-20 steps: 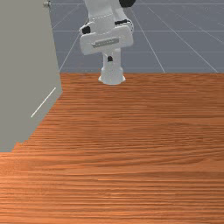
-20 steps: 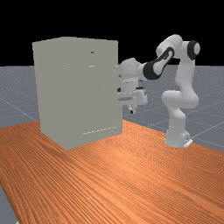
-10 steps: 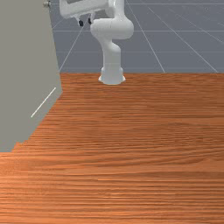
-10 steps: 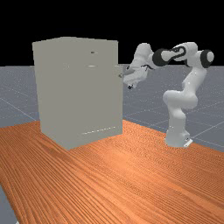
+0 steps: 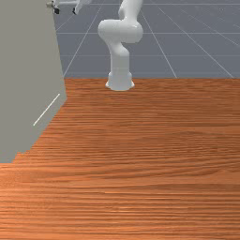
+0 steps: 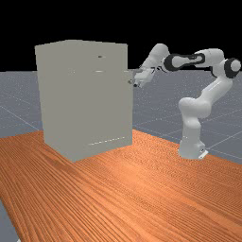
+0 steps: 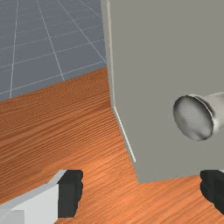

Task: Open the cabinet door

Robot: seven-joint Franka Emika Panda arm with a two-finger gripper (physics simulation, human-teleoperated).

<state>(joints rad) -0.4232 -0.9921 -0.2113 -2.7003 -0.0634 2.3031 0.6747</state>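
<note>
End effector [image 5: 65, 10] spread wide beside the cabinet [image 6: 85, 99], near its round knob [image 7: 192, 118]; tabletop [image 5: 145, 164] under the cabinet.

I see tall grey-beige box-shaped cabinet [image 6: 85, 99]: matt, smooth, like painted board. Round silver-grey knob [image 7: 191, 118] looks metal, polished, light and dark reflections across its face. Orange-brown wooden table [image 5: 150, 154]: streaky grain, soft sheen. My white and grey arm [image 6: 191, 139]: smooth, plastic-like shell, slight gloss; black joint bands [image 6: 174, 63] smooth too. My white-grey gripper [image 5: 65, 10] looks smooth, its black finger pads [image 7: 70, 192] matt, rubber-like.
</note>
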